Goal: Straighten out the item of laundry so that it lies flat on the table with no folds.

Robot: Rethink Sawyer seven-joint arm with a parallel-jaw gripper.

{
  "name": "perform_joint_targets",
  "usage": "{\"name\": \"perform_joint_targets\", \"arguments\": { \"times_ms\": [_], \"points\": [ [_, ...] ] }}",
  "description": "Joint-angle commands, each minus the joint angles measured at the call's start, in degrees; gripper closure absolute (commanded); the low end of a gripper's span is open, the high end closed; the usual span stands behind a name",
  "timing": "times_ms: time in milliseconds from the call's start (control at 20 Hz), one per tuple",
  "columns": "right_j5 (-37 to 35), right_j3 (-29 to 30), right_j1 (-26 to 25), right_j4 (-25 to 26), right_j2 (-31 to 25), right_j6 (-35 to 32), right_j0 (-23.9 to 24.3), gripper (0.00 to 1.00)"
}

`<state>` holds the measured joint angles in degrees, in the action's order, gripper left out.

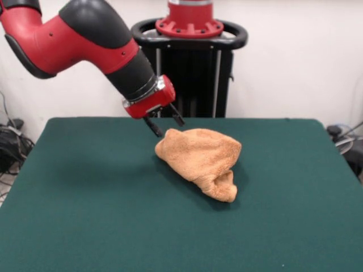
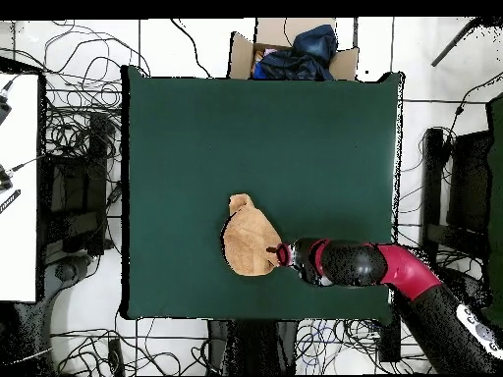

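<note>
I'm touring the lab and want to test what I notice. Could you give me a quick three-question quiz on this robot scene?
1. True or false: the towel lies flat and fully spread on the green table.
2. The claw is: A) far from the towel, B) at the towel's edge nearest the robot's base, C) under the table.
3. Fill in: beyond the table's far edge from the robot, in the overhead view, sits a cardboard ____ holding dark cloth.

Key: 1 false, it is bunched in a crumpled heap. 2 B. 3 box.
</note>
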<state>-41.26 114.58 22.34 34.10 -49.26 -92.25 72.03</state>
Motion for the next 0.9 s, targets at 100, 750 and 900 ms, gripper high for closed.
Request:
{"name": "perform_joint_targets", "arguments": {
  "times_ms": [100, 750, 900],
  "points": [
    [-1.1, -2.0, -2.5, -1.5, -0.3, 5.1, -0.1, 0.00],
    [-1.5, -2.0, -4.5, -1.8, -0.6, 5.3, 0.6, 0.00],
    [-2.4, -2.4, -3.7, -1.1, 0.1, 5.5, -0.3, 0.00]
  ]
}}
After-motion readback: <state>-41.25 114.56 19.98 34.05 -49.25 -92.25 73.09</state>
